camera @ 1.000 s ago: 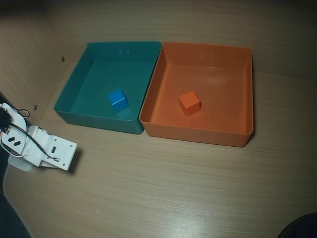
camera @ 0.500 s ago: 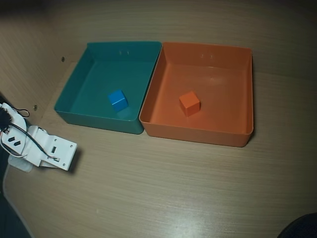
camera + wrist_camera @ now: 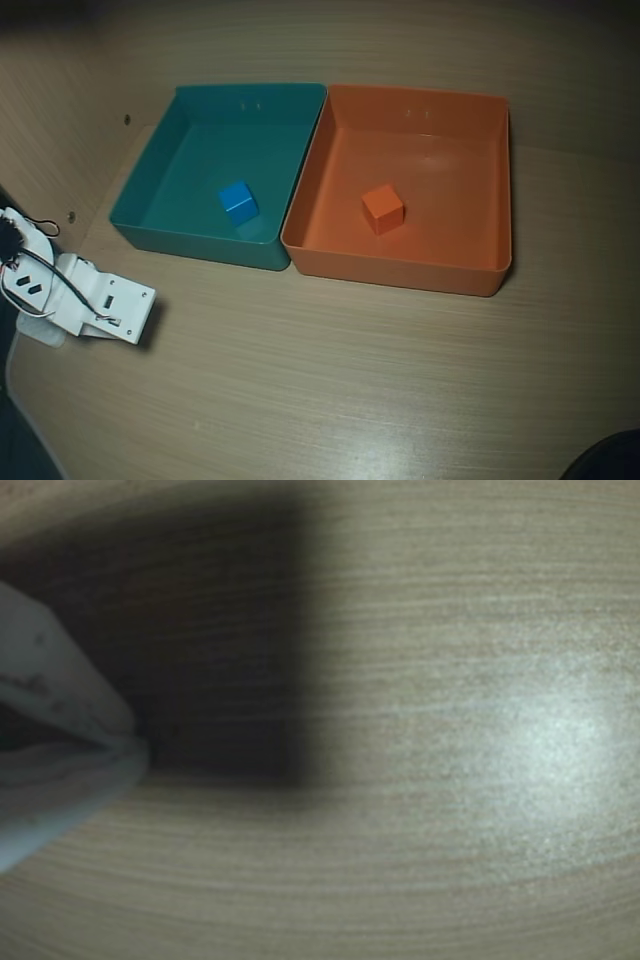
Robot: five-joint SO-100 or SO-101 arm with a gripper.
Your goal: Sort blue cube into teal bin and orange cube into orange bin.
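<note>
With the blue cube [image 3: 238, 201] in the teal bin [image 3: 150, 190] and the orange cube [image 3: 383, 209] in the orange bin [image 3: 500, 190], keep your closed, empty gripper [image 3: 140, 745] parked clear.

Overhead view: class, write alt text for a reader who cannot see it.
A blue cube sits inside a teal bin and an orange cube inside an orange bin, side by side on a wooden table. A white robot arm rests at lower left.

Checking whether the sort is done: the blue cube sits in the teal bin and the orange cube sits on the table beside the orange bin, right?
Not quite. The overhead view shows the orange cube inside the orange bin, not beside it. The blue cube is in the teal bin.
</note>
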